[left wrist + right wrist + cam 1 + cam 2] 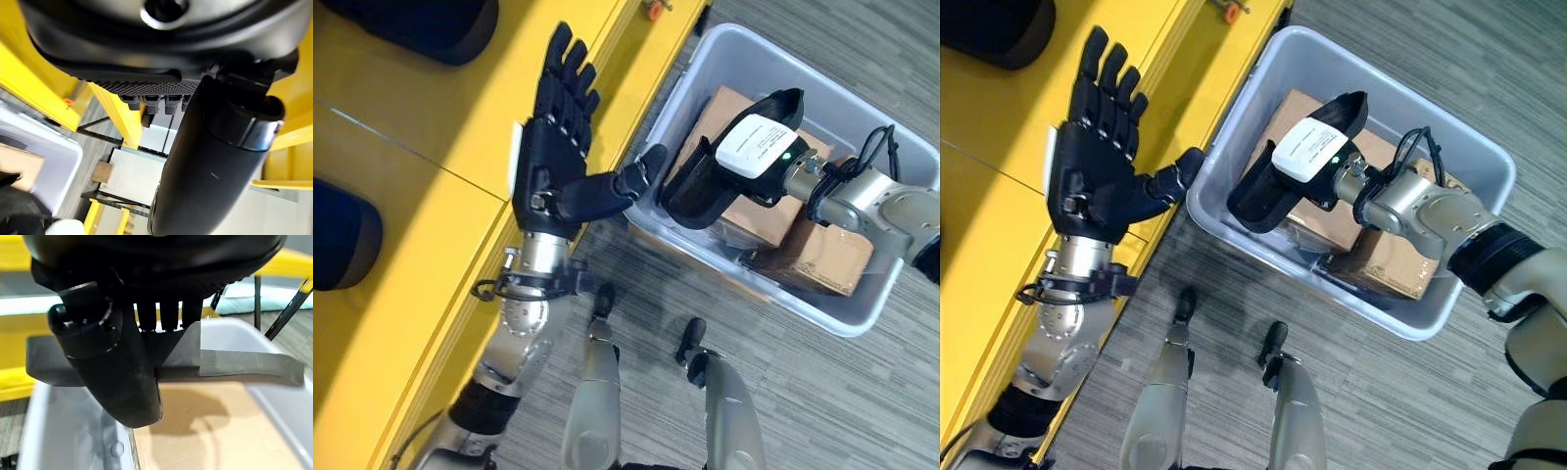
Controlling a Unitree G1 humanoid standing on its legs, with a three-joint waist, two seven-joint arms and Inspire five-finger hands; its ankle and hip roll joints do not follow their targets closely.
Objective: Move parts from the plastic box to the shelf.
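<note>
A grey plastic box (864, 315) stands on the floor beside the yellow shelf (431, 127). Over the box's near-left part my right hand (759, 145) is shut on a black curved part (693, 194), held tilted just above the brown cartons inside. In the right wrist view the thumb (115, 377) and fingers pinch the dark part (244, 364) over the box. My left hand (553, 147) is open, fingers straight over the shelf's edge, its thumb pointing at the box's rim; it holds nothing.
Two dark rounded parts (421, 24) (337, 235) lie on the shelf's top. Brown cartons (822, 259) fill the box's floor. A small orange piece (653, 10) sits at the shelf's far edge. Grey carpet runs around the box.
</note>
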